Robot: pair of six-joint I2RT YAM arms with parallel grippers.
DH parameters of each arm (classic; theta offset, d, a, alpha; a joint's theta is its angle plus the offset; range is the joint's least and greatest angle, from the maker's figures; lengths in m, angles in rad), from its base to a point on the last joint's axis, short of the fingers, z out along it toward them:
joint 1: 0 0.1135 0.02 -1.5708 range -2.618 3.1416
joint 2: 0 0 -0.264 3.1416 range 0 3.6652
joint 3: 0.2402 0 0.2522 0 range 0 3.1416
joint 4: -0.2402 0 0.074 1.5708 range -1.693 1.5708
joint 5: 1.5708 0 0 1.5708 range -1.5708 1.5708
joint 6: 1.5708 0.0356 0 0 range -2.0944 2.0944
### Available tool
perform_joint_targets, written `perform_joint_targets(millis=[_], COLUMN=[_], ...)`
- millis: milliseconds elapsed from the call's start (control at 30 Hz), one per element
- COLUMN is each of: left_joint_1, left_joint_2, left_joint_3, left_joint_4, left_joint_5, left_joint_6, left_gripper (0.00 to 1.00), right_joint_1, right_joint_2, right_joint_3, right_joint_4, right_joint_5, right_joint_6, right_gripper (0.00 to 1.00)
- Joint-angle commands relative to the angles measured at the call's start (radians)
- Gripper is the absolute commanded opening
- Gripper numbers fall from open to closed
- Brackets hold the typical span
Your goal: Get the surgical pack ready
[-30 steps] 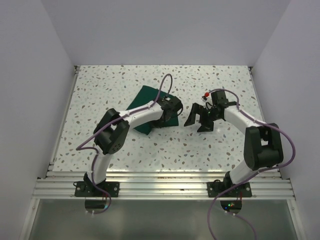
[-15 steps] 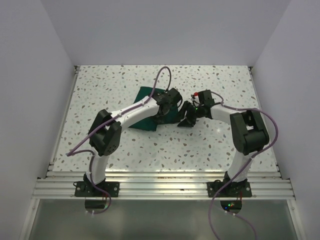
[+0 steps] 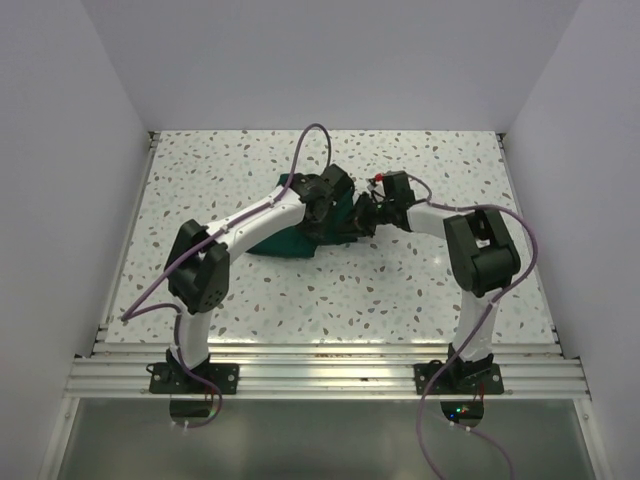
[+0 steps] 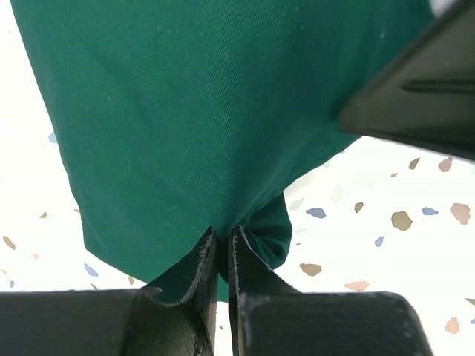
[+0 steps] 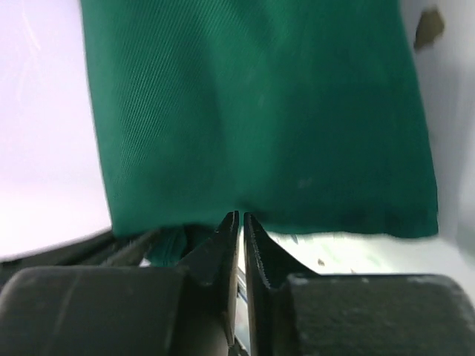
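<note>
left gripper point(image 4: 221, 233) and right gripper point(image 5: 239, 217) both clamped on the green drape point(image 4: 185, 111)

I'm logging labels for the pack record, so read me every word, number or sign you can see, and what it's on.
No readable text anywhere: none on the green drape, the speckled table, the left arm or the right arm.

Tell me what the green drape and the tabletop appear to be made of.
The green drape: woven cloth, likely cotton twill, matte; fine diagonal weave and soft folds show. The tabletop: looks like terrazzo-patterned laminate or stone, smooth; white with scattered coloured flecks.
</note>
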Motion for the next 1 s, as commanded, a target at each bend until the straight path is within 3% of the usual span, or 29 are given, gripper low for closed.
perform_joint_targets(millis=[0, 167, 567, 700, 833, 967], left_joint_1=[0.005, 0.005, 0.005, 0.005, 0.002, 0.001], left_joint_2=[-0.085, -0.086, -0.082, -0.08, -0.074, -0.074], left_joint_3=[0.016, 0.023, 0.033, 0.051, 0.051, 0.034], left_joint_4=[0.068, 0.075, 0.1, 0.111, 0.121, 0.118], left_joint_5=[0.036, 0.051, 0.105, 0.132, 0.167, 0.164], left_joint_6=[0.035, 0.054, 0.078, 0.083, 0.074, 0.063], left_gripper=[0.0, 0.0, 0.0, 0.0, 0.0, 0.0], right_joint_1=[0.018, 0.059, 0.142, 0.171, 0.215, 0.213], right_joint_2=[0.051, 0.098, 0.124, 0.176, 0.259, 0.299], right_joint_3=[0.074, 0.122, 0.154, 0.142, 0.131, 0.185], right_joint_4=[0.098, 0.166, 0.278, 0.399, 0.653, 0.607], right_joint_5=[-0.034, -0.057, -0.057, 0.036, 0.163, 0.147], right_joint_6=[0.059, 0.124, 0.217, 0.312, 0.444, 0.36], right_gripper=[0.1, 0.02, 0.01, 0.0, 0.0, 0.01])
